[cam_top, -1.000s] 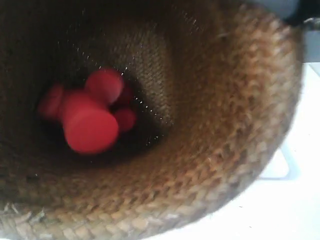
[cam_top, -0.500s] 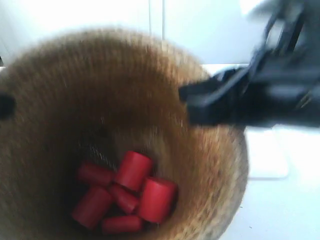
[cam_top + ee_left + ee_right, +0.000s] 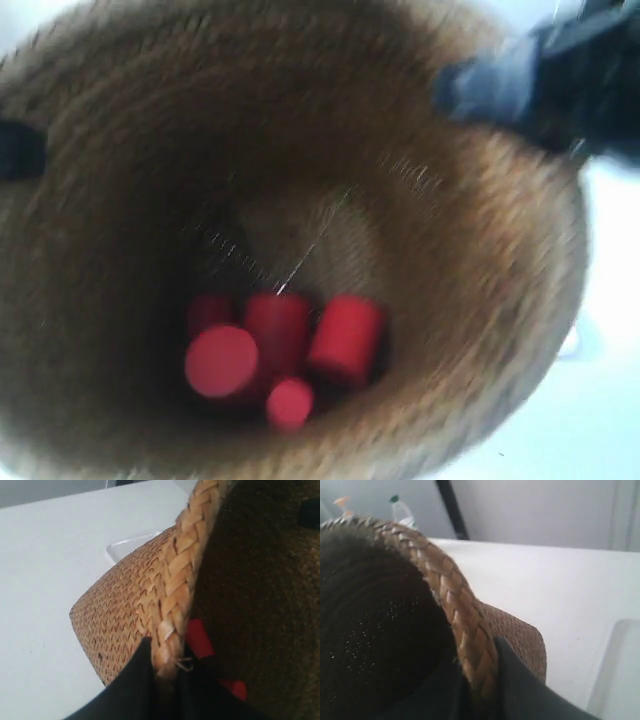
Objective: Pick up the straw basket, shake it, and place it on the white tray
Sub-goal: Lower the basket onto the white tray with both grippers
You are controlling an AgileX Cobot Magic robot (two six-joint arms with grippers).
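- Straw basket [image 3: 480, 300]: I see it blurred in the exterior view, where it fills nearly the whole picture with its mouth toward the camera. Both wrist views show it held by its braided rim, tilted. I cannot tell whether its base touches the table [image 3: 45, 555].
- Red cylinders [image 3: 345, 340]: several lie bunched together on the basket's dark woven floor. Two red patches also show inside it in the left wrist view.
- Left gripper [image 3: 165, 655]: the jaws are closed on the basket's rim — one black finger on the outer wall, the other inside.
- Right gripper [image 3: 477, 665]: the jaws pinch the rim the same way, one finger on each side of the braid.
- Arm at the exterior view's right [image 3: 545, 85]: a dark blurred mass over the basket's rim. I cannot tell which arm it is.
- White tray [image 3: 127, 544]: it lies flat on the table beyond the basket's outer wall — apart from the basket, which is not on it.
- Bottle [image 3: 401, 511]: it stands in the background, far behind the basket's rim.
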